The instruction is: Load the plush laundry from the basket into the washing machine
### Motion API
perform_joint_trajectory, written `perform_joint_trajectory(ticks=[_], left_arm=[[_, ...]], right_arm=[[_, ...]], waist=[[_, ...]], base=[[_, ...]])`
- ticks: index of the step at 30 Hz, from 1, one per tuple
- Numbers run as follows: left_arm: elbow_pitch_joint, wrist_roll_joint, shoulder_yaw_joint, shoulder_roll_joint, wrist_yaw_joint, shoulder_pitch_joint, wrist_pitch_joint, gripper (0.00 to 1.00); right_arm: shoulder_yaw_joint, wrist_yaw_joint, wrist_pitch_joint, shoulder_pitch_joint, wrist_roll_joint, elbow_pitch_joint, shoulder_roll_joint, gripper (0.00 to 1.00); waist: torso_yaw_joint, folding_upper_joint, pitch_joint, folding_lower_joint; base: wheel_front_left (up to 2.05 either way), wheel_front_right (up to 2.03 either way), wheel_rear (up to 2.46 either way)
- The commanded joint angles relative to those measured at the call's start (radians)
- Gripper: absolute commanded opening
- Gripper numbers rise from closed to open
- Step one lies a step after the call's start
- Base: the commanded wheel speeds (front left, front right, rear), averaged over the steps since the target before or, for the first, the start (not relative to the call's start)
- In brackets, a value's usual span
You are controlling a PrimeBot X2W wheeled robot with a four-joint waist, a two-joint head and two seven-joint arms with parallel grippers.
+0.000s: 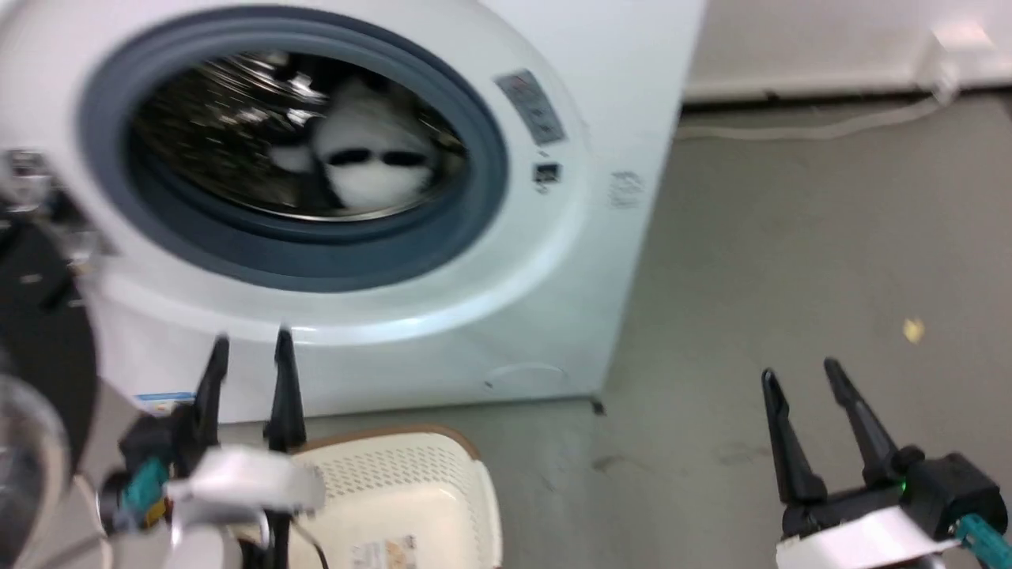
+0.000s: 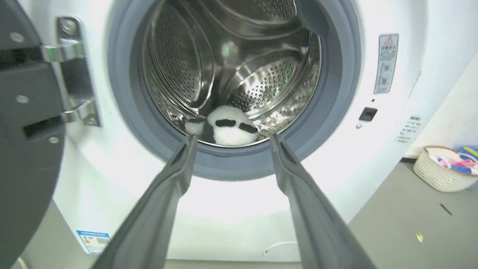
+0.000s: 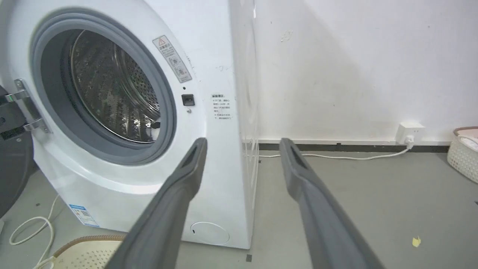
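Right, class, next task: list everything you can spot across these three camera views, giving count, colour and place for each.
Large front-loading washing machine: one, white with grey seal, upper left of head view.
Round black-rimmed door: one, dark, swung open on the hinge side.
Fluffy panda soft toy: one, black and white, at the bottom of the steel drum.
Small perforated plastic basket: one, cream with brown rim, on the floor before the machine.
Second basket: one, cream, holding coloured items, by the wall.
Wall socket with cable: one, white, low on the wall.
Scrap: one, yellow, on the grey floor.
Left gripper: one, dark fingers, open, before the machine.
Right gripper: one, dark fingers, open, over the floor.
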Motion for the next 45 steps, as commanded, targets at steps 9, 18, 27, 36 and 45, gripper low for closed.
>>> perform_joint_trajectory(ticks=[9, 18, 27, 36, 45], left_arm=[[-0.137, 0.03, -0.029, -0.056, 0.019, 0.238, -0.005, 1.0], [-0.16, 0.076, -0.071, -0.067, 0.053, 0.303, -0.005, 1.0], [-0.156, 0.072, -0.075, -0.069, 0.059, 0.292, 0.003, 0.0], [-0.164, 0.086, -0.072, -0.069, 0.059, 0.286, 0.021, 0.0], [-0.172, 0.099, -0.069, -0.069, 0.058, 0.28, 0.04, 0.0]], right_arm=[[0.002, -0.001, -0.005, 0.084, -0.004, 0.006, 0.001, 1.0], [0.019, -0.001, -0.005, 0.108, 0.0, 0.024, 0.003, 1.0], [0.018, 0.0, 0.003, 0.097, 0.003, 0.028, 0.001, 0.0], [0.016, 0.0, 0.021, 0.09, -0.007, 0.025, 0.001, 0.0], [0.014, 0.0, 0.04, 0.084, -0.017, 0.022, 0.001, 0.0]], waist=[[0.104, 0.0, -0.11, 0.0003], [0.113, 0.0, -0.123, 0.0003], [0.115, 0.0, -0.128, 0.0003], [0.118, 0.0, -0.127, 0.0003], [0.121, 0.0, -0.126, 0.0003]], base=[[0.0, 0.0, 0.0], [0.0, 0.0, 0.0], [0.0, 0.0, 0.0], [0.0, 0.0, 0.0], [0.0, 0.0, 0.0]])
